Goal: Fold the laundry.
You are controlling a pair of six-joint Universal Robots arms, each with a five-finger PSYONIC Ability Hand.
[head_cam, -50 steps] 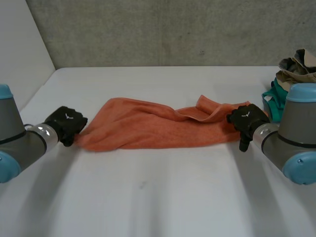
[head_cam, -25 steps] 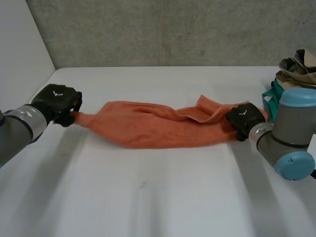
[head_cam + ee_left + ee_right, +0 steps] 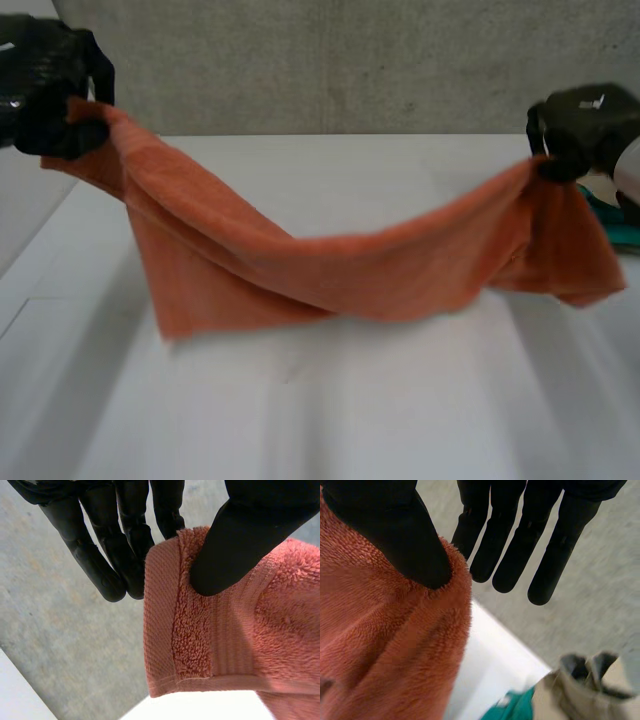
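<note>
Left hand (image 3: 50, 85) and right hand (image 3: 585, 125) each clamp one end of the orange towel (image 3: 300, 270), which sags between them over the worktop (image 3: 350, 420). Left wrist view: thumb pins a hemmed corner against the fingers. Right wrist view: thumb pinches the towel's edge; beige and teal clothes (image 3: 580, 695) lie beyond the fingertips

The left hand (image 3: 50, 85) is held high over the far left corner of the table (image 3: 400, 400), with a corner of the towel (image 3: 330, 270) pinched between its thumb and straight fingers (image 3: 112, 560). The right hand (image 3: 580, 125) is held high near the far right corner, and the towel's other end is pinched there likewise.
</note>
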